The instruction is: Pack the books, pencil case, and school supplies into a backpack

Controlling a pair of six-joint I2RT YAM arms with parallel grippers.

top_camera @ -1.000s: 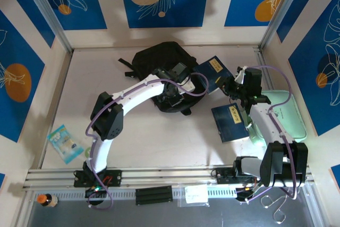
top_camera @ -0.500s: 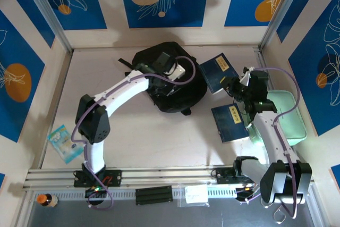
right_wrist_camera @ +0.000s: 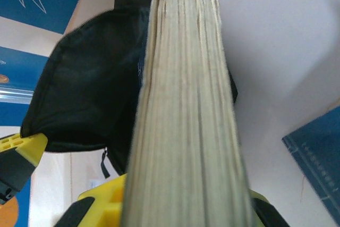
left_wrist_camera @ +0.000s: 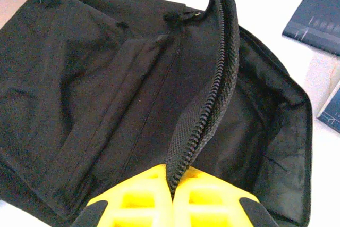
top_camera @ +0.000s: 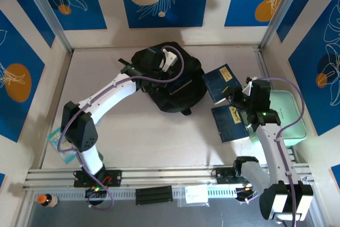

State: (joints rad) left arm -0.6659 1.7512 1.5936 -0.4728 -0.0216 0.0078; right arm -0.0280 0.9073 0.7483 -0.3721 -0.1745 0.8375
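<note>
Now the left tool [left_wrist_camera: 172, 198] has closed tight on the zip edge [left_wrist_camera: 212, 104] of the backpack [left_wrist_camera: 79, 78], holding the mouth open before it. The right tool [right_wrist_camera: 170, 206], clamped on a book [right_wrist_camera: 186, 104], is near the opening, so loading looks ready.

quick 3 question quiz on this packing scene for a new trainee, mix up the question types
1. True or false: the left gripper is shut on the zipper edge of the backpack.
2. What does the right gripper hold? A) a book B) a ruler C) a mug
3. Fill in: the backpack's main compartment is ____.
Key: 1 true; 2 A; 3 open.
</note>
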